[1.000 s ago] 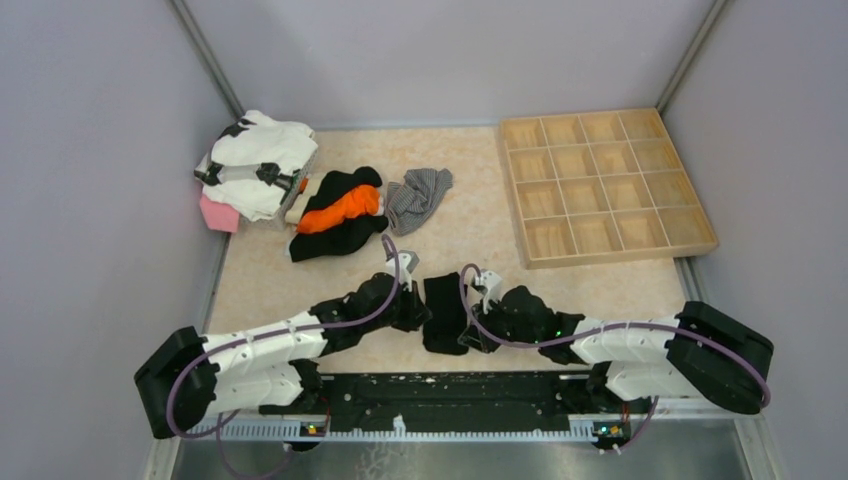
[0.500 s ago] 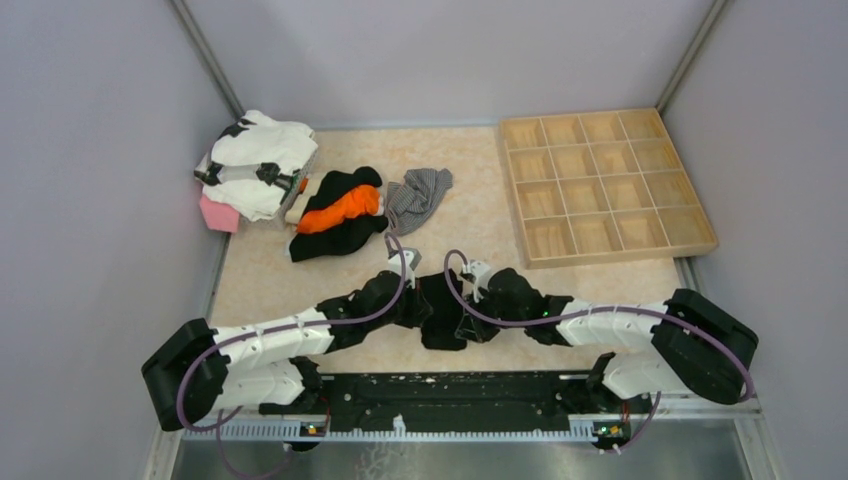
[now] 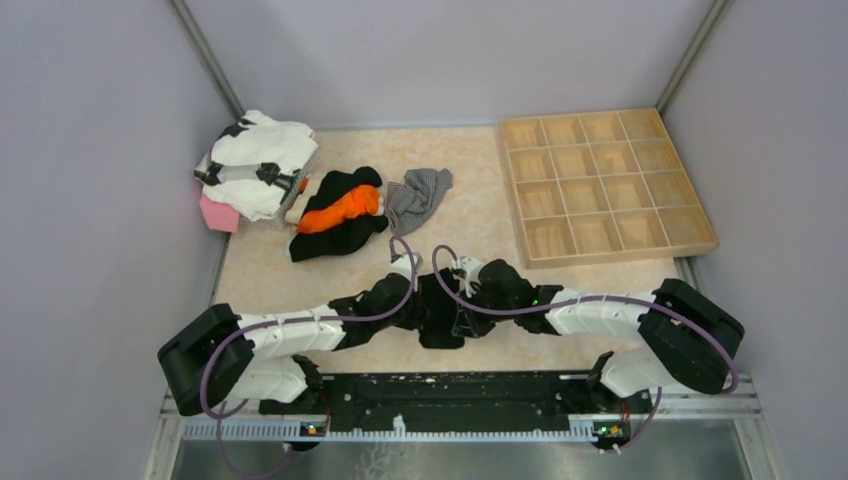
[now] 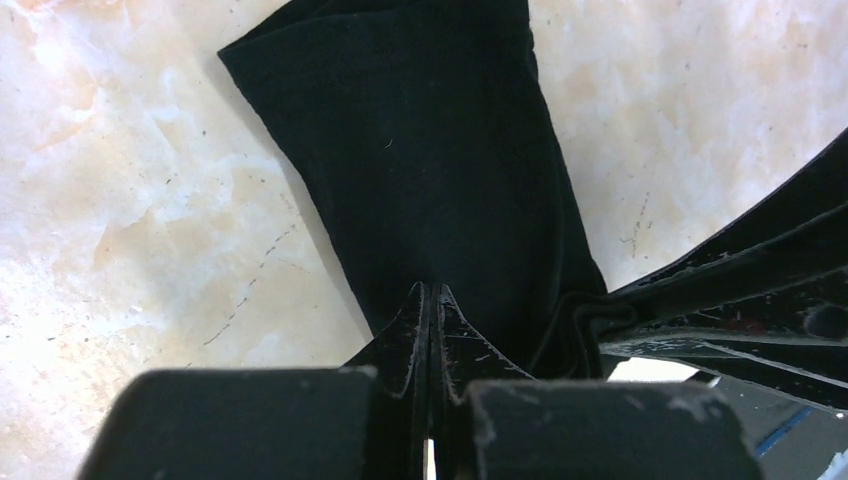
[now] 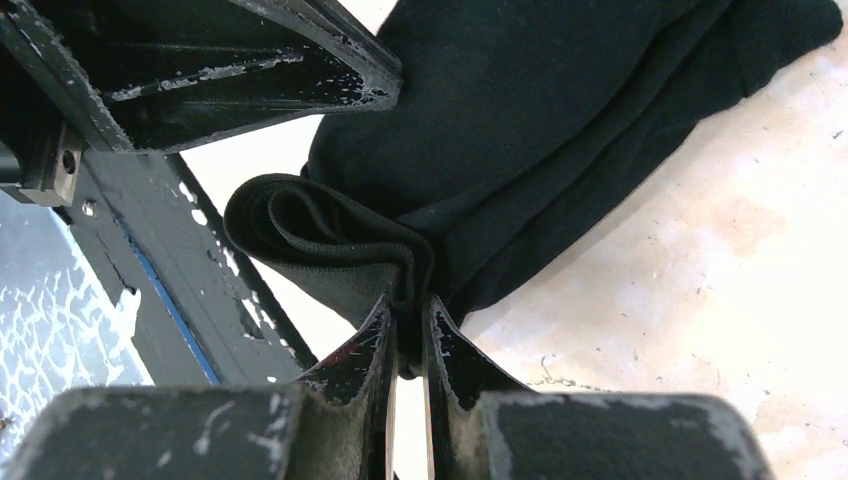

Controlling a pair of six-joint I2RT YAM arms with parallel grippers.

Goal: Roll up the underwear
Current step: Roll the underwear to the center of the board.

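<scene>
At near-centre of table (image 3: 290, 285): black underwear (image 3: 440, 312), mostly flat, 6 o'clock end bunched into first fold (roll barely begun). Right gripper (image 5: 408, 300) clamped on that fold. Left gripper (image 4: 431, 290) clenched, tips on cloth, grasp unclear. Grey striped underwear (image 3: 418, 197) at 12 o'clock, unrolled.

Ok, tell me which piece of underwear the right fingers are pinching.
The plain black underwear near the arms' bases: the right fingers clamp its folded end. The grey striped one lies untouched farther back, beside a black-and-orange garment.
</scene>
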